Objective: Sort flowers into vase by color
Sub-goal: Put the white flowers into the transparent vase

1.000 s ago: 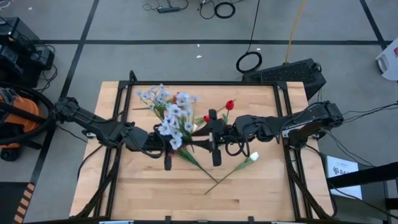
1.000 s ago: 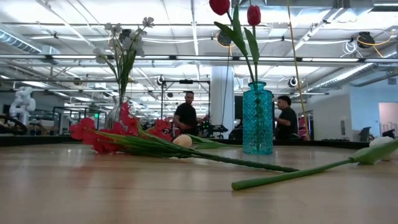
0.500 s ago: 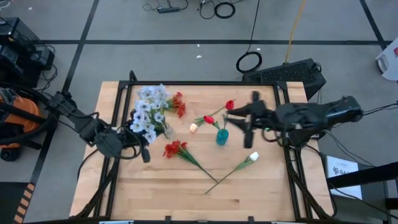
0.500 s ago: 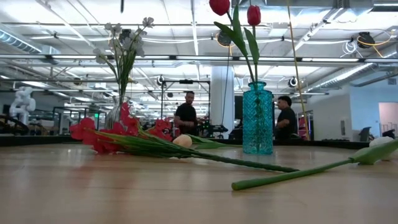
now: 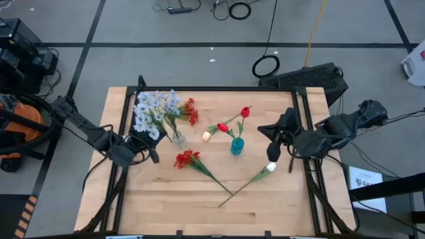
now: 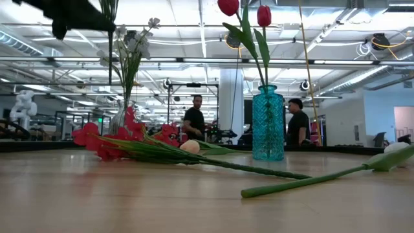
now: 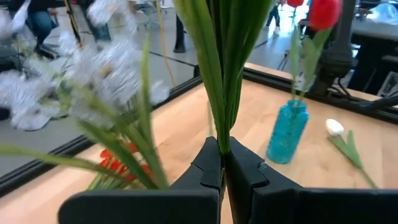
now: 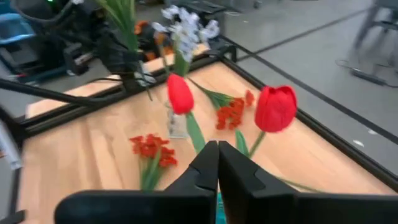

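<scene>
Two grippers: left gripper (image 7: 222, 171) pinching blurred blue-white spray (image 5: 149, 113) stems at table's left edge; right gripper (image 8: 217, 163) hovering, fingers pressed together, empty.

The wooden table (image 5: 166, 199) has a black metal frame (image 5: 219, 88) along its far edge. On the grey floor beyond that edge, near the table's right far corner, lies a coiled black cable (image 5: 265, 66), with a black case (image 5: 312, 78) just to its right. An orange cord (image 5: 315, 30) runs from that case away from the table. More loose cables (image 5: 232, 9) lie farther out. Left of the table stands an orange and black vacuum cleaner (image 5: 18, 129), with black equipment boxes (image 5: 20, 53) beyond it. In the low view, two people (image 6: 194, 120) stand in the room behind the table, beside a white pillar (image 6: 231, 103).
</scene>
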{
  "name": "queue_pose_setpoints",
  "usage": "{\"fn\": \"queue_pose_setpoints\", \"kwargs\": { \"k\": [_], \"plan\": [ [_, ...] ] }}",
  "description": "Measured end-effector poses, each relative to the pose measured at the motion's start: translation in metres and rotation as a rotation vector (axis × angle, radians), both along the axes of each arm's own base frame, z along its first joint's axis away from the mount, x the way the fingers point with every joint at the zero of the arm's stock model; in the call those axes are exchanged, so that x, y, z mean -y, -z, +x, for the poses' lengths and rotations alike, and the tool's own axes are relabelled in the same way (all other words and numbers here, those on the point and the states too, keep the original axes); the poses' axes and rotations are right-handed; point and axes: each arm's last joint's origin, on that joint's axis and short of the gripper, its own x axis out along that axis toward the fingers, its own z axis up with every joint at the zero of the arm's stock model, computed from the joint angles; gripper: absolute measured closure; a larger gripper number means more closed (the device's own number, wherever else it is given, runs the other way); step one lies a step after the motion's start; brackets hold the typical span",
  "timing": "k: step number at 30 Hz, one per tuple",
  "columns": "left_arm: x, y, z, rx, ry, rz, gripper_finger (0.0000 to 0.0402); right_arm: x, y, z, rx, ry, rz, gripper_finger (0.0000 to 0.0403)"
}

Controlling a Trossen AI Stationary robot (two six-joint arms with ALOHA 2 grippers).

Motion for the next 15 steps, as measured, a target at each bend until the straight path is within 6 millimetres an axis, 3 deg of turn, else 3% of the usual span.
{"fn": "queue_pose_setpoints", "kwargs": {
  "k": [15],
  "plan": [
    [-0.041, 0.028, -0.001, 0.034, 0.077, 0.062, 0.0396, -0.018, 0.029, 0.023, -0.071, 0.101, 0.082, 0.0402]
  ]
}}
